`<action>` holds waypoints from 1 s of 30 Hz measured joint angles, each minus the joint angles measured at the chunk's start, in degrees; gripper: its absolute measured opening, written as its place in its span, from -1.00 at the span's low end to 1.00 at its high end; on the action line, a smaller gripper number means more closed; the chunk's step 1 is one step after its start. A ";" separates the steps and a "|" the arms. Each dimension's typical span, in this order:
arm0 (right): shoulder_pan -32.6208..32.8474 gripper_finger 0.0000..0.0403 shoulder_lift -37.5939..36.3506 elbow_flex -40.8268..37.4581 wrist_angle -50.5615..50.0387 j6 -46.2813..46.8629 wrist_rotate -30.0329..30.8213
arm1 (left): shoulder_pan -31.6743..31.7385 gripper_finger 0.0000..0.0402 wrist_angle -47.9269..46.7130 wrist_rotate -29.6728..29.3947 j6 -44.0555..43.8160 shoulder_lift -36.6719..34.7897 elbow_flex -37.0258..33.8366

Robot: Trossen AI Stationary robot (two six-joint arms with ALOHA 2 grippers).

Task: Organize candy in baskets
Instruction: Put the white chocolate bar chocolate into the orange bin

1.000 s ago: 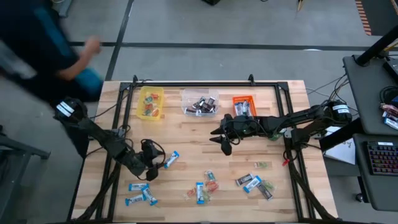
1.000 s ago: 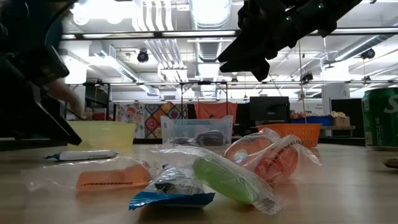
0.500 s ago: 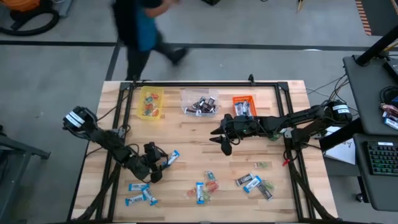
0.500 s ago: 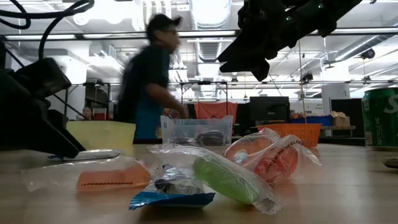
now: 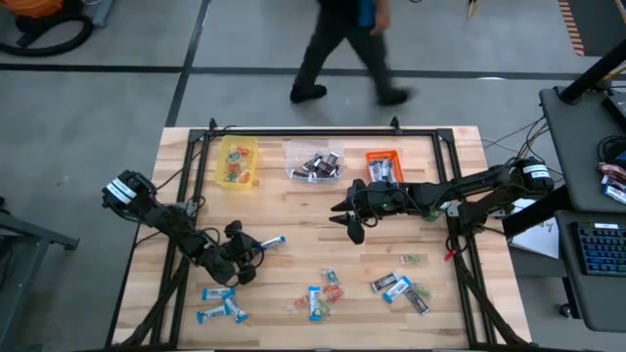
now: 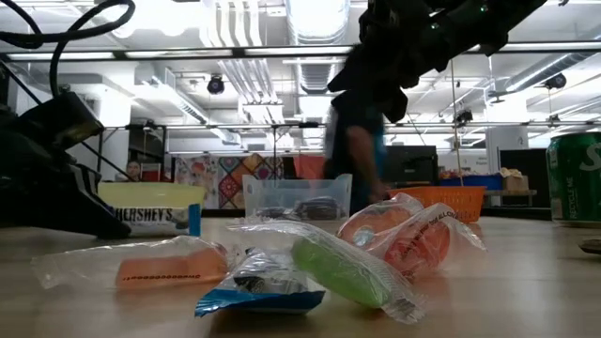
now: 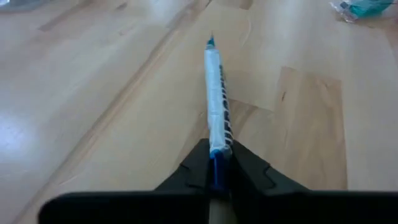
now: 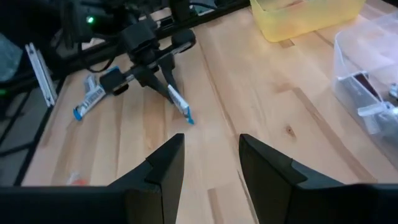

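While clamped in the left gripper [image 5: 256, 246], blue-and-white bar [image 5: 271, 242]; loose candy [image 5: 318, 301] nearby, right gripper [image 5: 349, 227] open, empty.

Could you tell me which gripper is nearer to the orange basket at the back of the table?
The right. The right gripper hangs open just in front of the orange basket, while the left gripper sits far across the table, shut on a blue-and-white bar.

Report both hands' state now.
Left hand: shut on a blue-and-white candy bar, edge-on.
Right hand: open, empty, above the table's middle.
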 joint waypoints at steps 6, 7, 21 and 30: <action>0.21 -0.29 0.74 0.00 0.75 8.19 3.87 | -0.02 -0.89 1.61 0.77 5.42 -2.66 -0.17; 0.25 -0.29 1.14 0.01 1.12 9.02 3.89 | -0.02 -0.90 2.11 0.41 6.09 -3.14 -0.15; 2.66 -0.29 18.64 5.09 14.71 -2.78 0.55 | 1.28 -0.98 17.75 -3.25 22.02 -5.64 0.02; 2.64 -0.14 26.43 13.76 17.82 -6.29 -6.97 | 2.71 -0.98 20.66 -4.60 27.73 -5.12 2.22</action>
